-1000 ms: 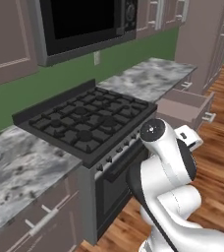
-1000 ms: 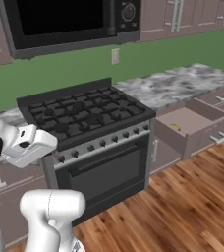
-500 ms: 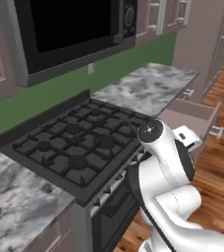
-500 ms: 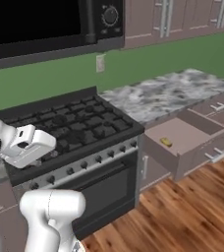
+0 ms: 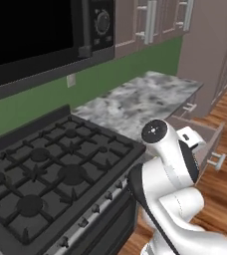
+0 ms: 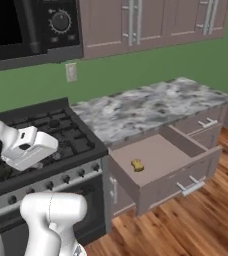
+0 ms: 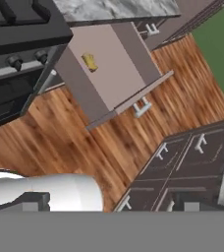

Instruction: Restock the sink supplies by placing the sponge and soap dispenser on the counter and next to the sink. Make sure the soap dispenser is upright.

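Observation:
The sponge (image 6: 137, 165) is a small yellow piece lying on the floor of an open drawer (image 6: 178, 182) under the marbled counter (image 6: 146, 107). In the hand view the sponge (image 7: 89, 61) sits at the upper left inside the same drawer (image 7: 126, 47). My white hand (image 6: 31, 147) hovers in front of the stove, well left of the drawer and above it. The same hand (image 5: 191, 139) shows past the arm's elbow in the left base view. Its fingers are wide open, and nothing is held in front of the hand camera. The soap dispenser and the sink are out of view.
A black gas stove (image 5: 51, 174) stands left of the counter (image 5: 140, 102), with a microwave (image 5: 41, 30) above it. The pulled-out drawer juts over the wood floor (image 6: 186, 225). Brown wall cabinets (image 6: 146, 22) hang overhead. Dark cabinets (image 7: 182, 162) stand across the floor.
The whole picture has slid left, so the base has driven right along the stove. The counter and open drawer now sit closer. The arm has kept its pose.

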